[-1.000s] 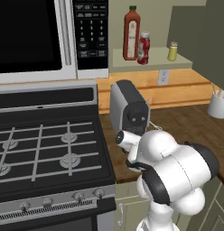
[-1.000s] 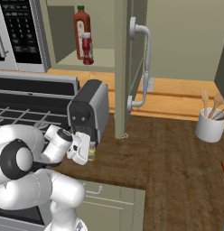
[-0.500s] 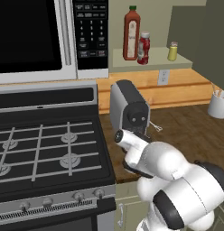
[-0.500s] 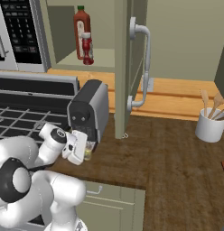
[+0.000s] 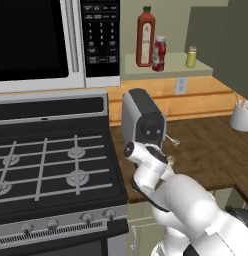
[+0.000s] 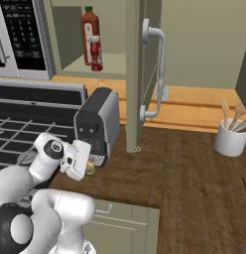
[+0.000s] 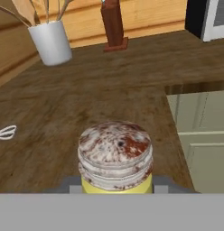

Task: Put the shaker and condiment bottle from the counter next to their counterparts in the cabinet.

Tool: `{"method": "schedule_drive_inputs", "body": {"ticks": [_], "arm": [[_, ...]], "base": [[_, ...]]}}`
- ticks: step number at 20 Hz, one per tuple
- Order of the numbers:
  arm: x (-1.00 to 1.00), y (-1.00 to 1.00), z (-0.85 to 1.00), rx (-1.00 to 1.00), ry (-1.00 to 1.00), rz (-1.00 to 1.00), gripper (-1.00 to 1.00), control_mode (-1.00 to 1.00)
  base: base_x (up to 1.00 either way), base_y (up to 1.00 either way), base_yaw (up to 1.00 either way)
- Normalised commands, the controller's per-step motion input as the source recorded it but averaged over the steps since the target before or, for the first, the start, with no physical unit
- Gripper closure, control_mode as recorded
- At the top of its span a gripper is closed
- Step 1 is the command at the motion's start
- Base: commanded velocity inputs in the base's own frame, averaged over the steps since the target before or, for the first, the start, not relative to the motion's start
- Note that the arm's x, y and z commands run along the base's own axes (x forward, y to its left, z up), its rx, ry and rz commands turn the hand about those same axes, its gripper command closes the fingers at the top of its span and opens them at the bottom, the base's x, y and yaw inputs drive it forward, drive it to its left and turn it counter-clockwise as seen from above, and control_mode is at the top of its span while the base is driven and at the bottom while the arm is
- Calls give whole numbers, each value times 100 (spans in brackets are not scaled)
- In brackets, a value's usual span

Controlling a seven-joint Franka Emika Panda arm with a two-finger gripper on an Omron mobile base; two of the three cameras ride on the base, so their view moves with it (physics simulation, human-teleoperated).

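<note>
The gripper point(image 6: 88, 166) sits low over the front edge of the counter point(image 6: 194, 173), just to the right of the stove, with its fingers pinched on the shaker point(image 7: 115, 160). In the hand view the shaker's speckled pale cap sits above the two dark tips and a strip of yellow body shows beneath it. In the right base view the shaker is a small yellowish spot under the white hand; whether its base touches the wood is hard to tell from there.

Just behind the hand, a black and grey coffee machine point(image 5: 142, 121) stands on the counter against the stove's point(image 5: 51, 165) right side. A small white wire-like item point(image 5: 172, 140) lies on the wood just beside the machine.

Further along the counter, toward its right end near the backsplash, a white cup of wooden utensils point(image 6: 231, 136) stands well apart from the gripper.

Above the backsplash the cabinet point(image 5: 168, 67) stands open, its door point(image 6: 137, 74) swung out. On the shelf, the tall red sauce bottle point(image 5: 145, 37) stands at the left, the condiment bottle point(image 5: 159, 53) touching or just beside it, and the twin yellow shaker point(image 5: 191, 57) near the shelf's right end. The microwave point(image 5: 56, 42) hangs to the cabinet's left.
</note>
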Motion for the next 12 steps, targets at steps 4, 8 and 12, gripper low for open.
{"method": "schedule_drive_inputs", "body": {"ticks": [4,8,12], "arm": [[-51,0,20,0,-13,0,100,-100],[-42,0,26,0,-12,0,100,-100],[-30,0,26,0,-8,0,100,-100]], "base": [[0,0,0],[0,0,0],[0,0,0]]}}
